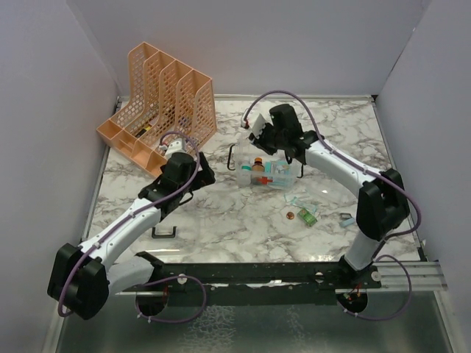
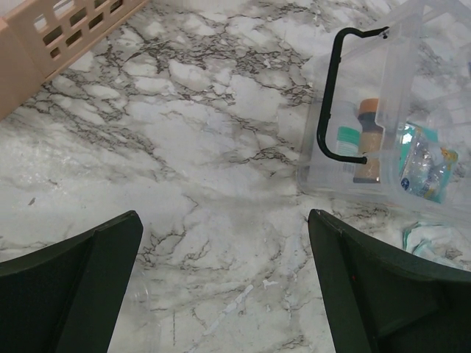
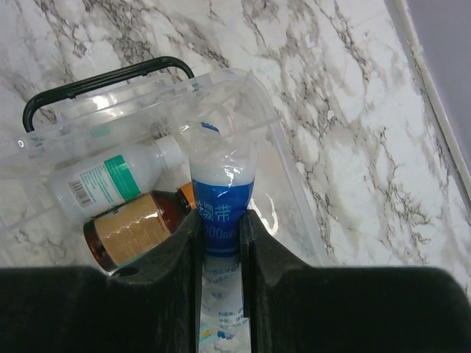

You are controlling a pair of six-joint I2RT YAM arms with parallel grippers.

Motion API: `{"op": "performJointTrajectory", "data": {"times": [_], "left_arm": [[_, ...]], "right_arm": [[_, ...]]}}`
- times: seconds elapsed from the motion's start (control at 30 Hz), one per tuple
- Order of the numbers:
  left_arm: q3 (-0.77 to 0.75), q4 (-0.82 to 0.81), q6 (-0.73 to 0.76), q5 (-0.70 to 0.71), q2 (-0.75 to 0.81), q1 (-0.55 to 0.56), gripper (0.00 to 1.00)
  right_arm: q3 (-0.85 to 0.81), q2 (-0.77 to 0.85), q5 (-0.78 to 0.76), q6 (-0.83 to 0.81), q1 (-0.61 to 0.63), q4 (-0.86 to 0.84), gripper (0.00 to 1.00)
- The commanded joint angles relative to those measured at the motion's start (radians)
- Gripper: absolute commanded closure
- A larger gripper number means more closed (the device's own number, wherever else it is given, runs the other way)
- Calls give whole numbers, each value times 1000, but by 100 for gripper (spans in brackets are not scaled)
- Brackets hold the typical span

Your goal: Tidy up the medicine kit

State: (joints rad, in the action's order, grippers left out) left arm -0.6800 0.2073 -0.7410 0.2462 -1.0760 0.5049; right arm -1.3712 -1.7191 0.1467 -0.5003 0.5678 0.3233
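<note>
1. Medicine kit (image 1: 268, 175) sits mid-tabletop (image 1: 221, 228), bottles (image 3: 110, 184) inside.
2. Right end effector (image 3: 221, 220) pinches a blue packet (image 3: 222, 195) over the kit; judged step: loading. Next move calls for lowering within the walls, then release.
3. Left end effector (image 2: 224, 220) gapes wide, empty, near the black handle (image 2: 327, 95); bare marble lies between, rack (image 1: 158, 103) close by.

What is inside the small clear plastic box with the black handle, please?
A white plastic bottle with a green label and a brown bottle lie inside the box. The right gripper, shut on a blue-and-clear packet, hides the box's far part.
</note>
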Motion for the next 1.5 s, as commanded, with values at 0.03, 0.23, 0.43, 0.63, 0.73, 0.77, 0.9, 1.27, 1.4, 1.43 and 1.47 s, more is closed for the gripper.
{"op": "performJointTrajectory", "data": {"times": [0.03, 0.23, 0.43, 0.63, 0.73, 0.77, 0.9, 1.27, 1.4, 1.43, 1.47], "left_arm": [[-77, -30, 78, -69, -65, -3, 1], [-110, -5, 97, -76, -93, -3, 1], [-120, -8, 114, -74, -94, -5, 1], [-124, -2, 120, -53, -94, -6, 1], [-126, 2, 120, -50, -95, -8, 1], [-127, 3, 119, -48, -95, -9, 1], [-127, 3, 118, -47, -97, -11, 1], [-124, 5, 116, -41, -94, -12, 1], [-124, 4, 117, -38, -94, -14, 1], [-124, 5, 117, -39, -96, -14, 1], [-125, 4, 117, -39, -98, -14, 1]], "right_arm": [[-76, -87, 58, -189, 0, 76, 87], [-82, -149, 29, -298, 4, 34, 87], [-80, -199, 16, -331, 7, -36, 86], [-75, -258, -27, -373, 7, -136, 86], [-50, -276, -57, -401, 7, -198, 86], [-36, -277, -60, -413, 7, -217, 87], [-21, -290, -42, -423, 6, -239, 87], [-46, -310, 90, -372, -22, -112, 87], [-80, -310, 173, -344, -39, -51, 87], [-91, -313, 194, -336, -42, -34, 87], [-104, -317, 216, -328, -44, -18, 87]]}}
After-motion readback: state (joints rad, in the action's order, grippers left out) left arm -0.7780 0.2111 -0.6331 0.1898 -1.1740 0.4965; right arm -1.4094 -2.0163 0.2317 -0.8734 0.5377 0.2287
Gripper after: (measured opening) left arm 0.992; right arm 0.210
